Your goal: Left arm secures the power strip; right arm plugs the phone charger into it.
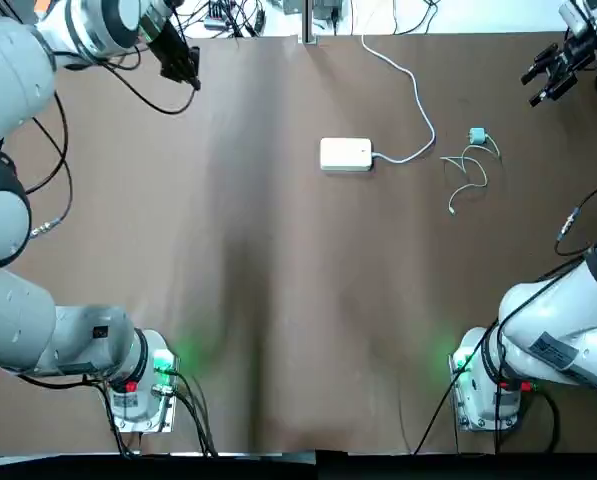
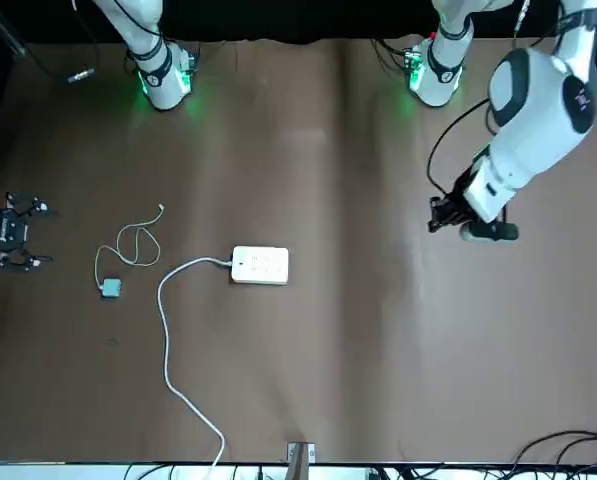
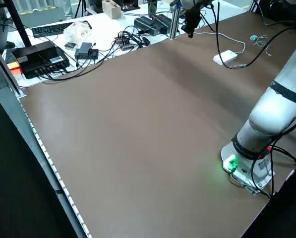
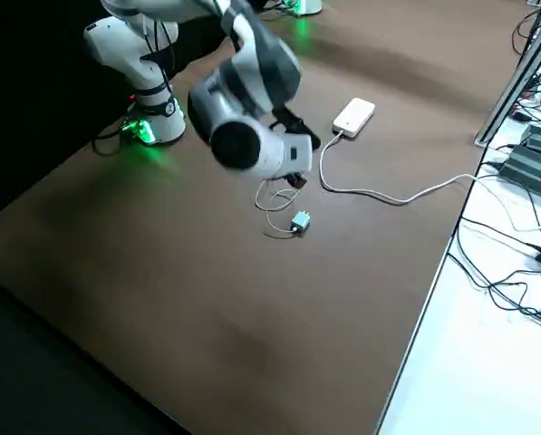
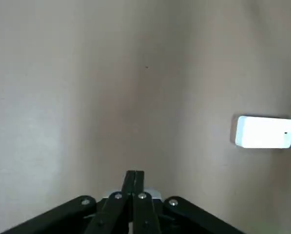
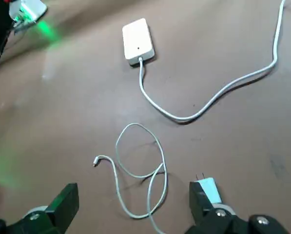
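Observation:
The power strip is a flat white box lying at the table's far middle, its thick white cord running off the far edge. To its right the teal phone charger rests on the table with its thin white cable coiled beside it. My left gripper hangs shut and empty at the far left, well away from the strip. At the far right edge my right gripper is open with nothing in it. In the right wrist view the charger lies close by one finger.
The brown table spreads between the two arm bases. A white bench with black boxes and cables runs along the table's far edge. A metal post stands at the middle of that edge.

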`<state>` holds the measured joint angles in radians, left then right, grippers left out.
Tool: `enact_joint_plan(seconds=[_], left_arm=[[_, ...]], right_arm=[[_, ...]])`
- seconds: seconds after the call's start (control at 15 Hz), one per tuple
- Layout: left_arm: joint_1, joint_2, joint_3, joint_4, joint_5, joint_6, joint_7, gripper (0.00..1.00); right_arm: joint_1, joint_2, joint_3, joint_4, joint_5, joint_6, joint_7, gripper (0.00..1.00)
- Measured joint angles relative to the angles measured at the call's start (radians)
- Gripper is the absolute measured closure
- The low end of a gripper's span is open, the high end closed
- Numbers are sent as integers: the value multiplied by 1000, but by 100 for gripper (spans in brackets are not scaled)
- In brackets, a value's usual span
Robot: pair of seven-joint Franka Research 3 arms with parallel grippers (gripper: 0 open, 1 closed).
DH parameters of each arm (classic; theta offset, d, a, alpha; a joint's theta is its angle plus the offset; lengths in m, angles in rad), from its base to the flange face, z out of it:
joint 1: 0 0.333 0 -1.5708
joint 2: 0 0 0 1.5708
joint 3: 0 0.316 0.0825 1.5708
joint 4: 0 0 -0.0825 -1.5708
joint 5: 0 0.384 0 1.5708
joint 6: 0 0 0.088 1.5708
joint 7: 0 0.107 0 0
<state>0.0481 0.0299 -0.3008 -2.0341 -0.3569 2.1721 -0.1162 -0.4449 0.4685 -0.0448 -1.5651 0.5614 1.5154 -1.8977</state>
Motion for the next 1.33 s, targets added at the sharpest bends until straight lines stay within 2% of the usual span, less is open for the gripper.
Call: enact_joint_plan(seconds=[0.33,0.6,0.8,0.93,1.0,1.13,1.33], left_arm=[[0,102,-38,-6,-52,71,56,99],[0,213,-85,4,-112,126,132,99],[0,283,-93,17,-170,148,219,99],[1,314,-94,19,-243,186,281,99],[1,341,-110,19,-316,234,307,99],[1,370,-147,20,-341,312,315,90],[-1,434,-213,22,-381,435,315,90]], right_arm=[[-42,144,0,33,121,10,-180,0],[-62,284,0,124,205,16,-273,0],[-69,380,1,197,247,33,-359,0],[-70,429,3,233,260,43,-393,0],[-69,470,9,264,263,43,-437,0],[-69,503,15,296,263,43,-457,0],[-68,542,22,336,263,42,-471,0]])
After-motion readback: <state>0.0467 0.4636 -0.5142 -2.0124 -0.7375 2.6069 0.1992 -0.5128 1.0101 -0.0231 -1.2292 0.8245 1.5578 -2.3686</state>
